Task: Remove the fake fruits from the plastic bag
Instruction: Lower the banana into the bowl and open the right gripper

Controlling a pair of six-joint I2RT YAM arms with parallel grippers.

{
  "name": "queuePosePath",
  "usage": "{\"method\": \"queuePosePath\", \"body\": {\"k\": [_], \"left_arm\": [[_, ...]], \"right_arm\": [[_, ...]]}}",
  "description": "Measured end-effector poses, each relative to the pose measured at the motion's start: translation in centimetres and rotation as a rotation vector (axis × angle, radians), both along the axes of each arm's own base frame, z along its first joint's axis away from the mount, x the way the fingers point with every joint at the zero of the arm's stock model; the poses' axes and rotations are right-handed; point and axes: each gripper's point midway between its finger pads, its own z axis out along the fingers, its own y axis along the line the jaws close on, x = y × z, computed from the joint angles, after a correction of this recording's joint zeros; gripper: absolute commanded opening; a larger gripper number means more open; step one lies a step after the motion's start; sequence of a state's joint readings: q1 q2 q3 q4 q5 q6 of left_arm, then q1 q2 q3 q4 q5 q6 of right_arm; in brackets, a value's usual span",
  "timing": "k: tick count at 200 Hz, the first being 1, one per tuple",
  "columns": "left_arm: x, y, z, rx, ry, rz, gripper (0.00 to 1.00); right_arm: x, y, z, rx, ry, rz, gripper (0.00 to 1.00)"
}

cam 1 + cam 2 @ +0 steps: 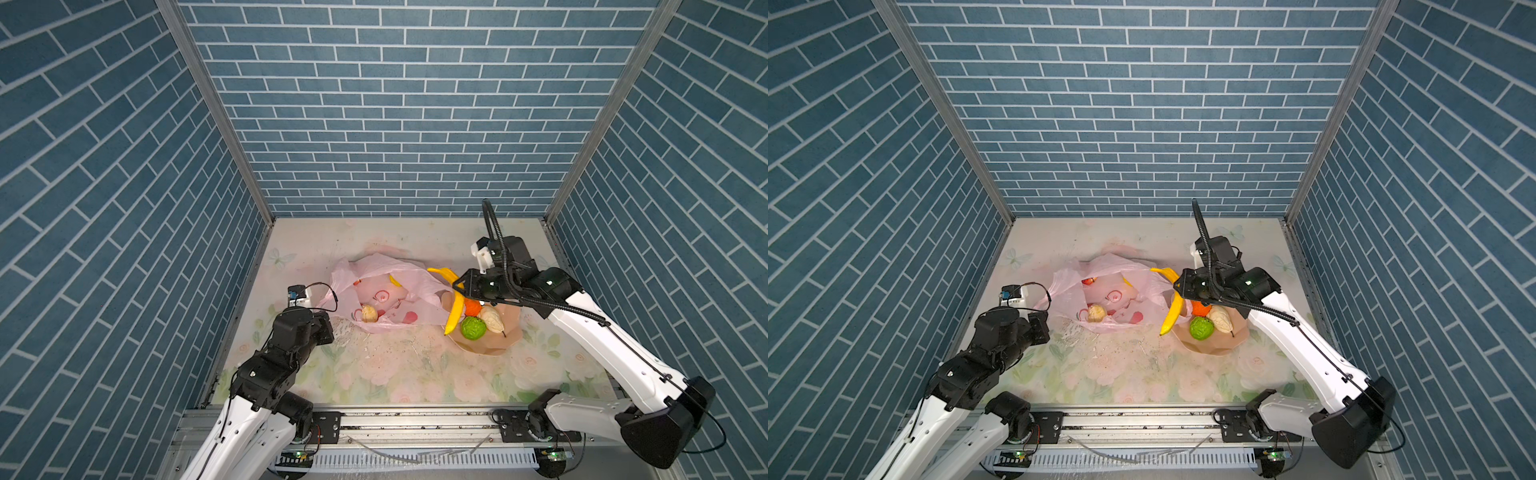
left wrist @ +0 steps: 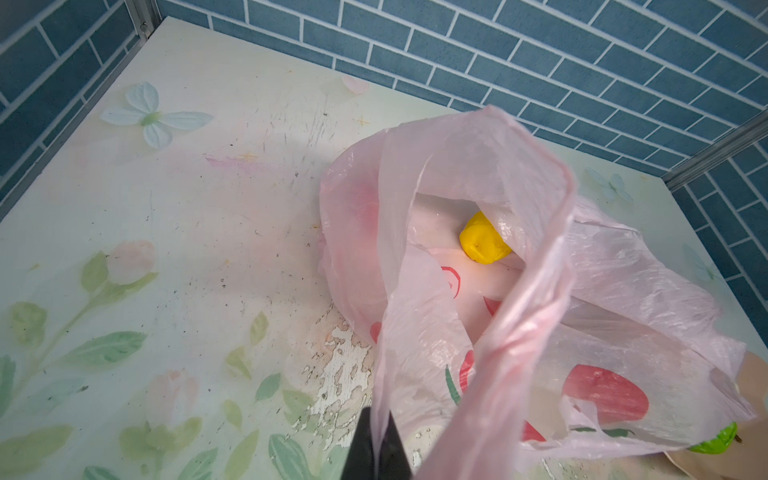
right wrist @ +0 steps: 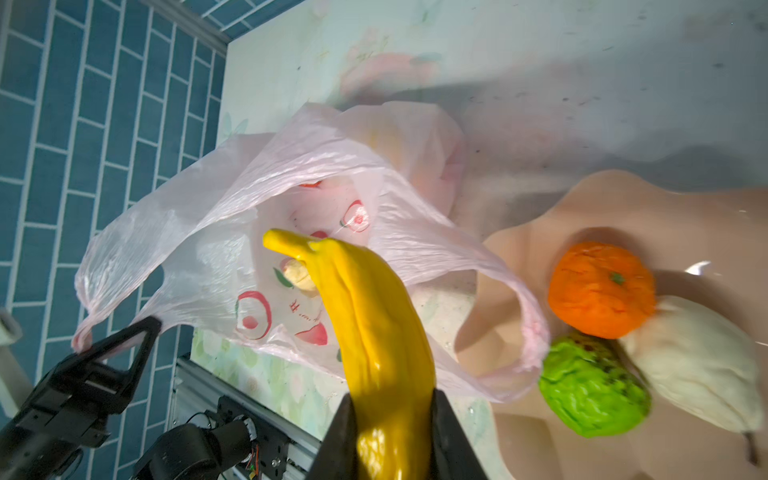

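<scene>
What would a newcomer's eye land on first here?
The long yellow banana stands out most, clamped in the right claw between the pink bag and the peach bowl. Next comes that crinkly bag in the middle of the table, one handle pinched by the left claw, with a yellow fruit showing inside. The bowl to its right holds an orange and a green ball.

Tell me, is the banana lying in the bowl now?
No, the right hand is shut on the banana, which sticks out from between its fingers in the right wrist view.
</scene>
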State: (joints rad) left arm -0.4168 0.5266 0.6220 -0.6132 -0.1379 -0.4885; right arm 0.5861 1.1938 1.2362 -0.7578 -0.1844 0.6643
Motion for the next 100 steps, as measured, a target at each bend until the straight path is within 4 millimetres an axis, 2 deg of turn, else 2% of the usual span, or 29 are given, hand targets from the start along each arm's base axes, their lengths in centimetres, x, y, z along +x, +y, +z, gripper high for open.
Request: {"method": "queuePosePath", "body": {"k": [19,34,58,86,100], "left_arm": [[-0.1,0.0,-0.1,0.004,0.005,-0.002,0.06],[-0.1,0.0,-0.1,0.006,0.006,-0.004,0.06],[-0.1,0.0,-0.2,0.008,0.010,-0.007,0.06],[-0.1,0.0,-0.3,0.009,0.013,-0.008,0.06],[-0.1,0.0,-0.3,0.009,0.014,-0.008,0.06]], "right_arm": [[0.4,-3.4,-0.3,-0.035,-0.021,-0.095,0.05],[0.4,-6.1,-1.3,-0.055,-0.018,-0.171,0.05],[-0.1,-9.8,-4.6,-0.101,0.028,-0.285,0.05],[-1.2,-12.4,-8.7,-0.161,0.103,-0.370,0.05],[-1.7,-13.3,-10.1,-0.180,0.126,-0.404,0.05]]}}
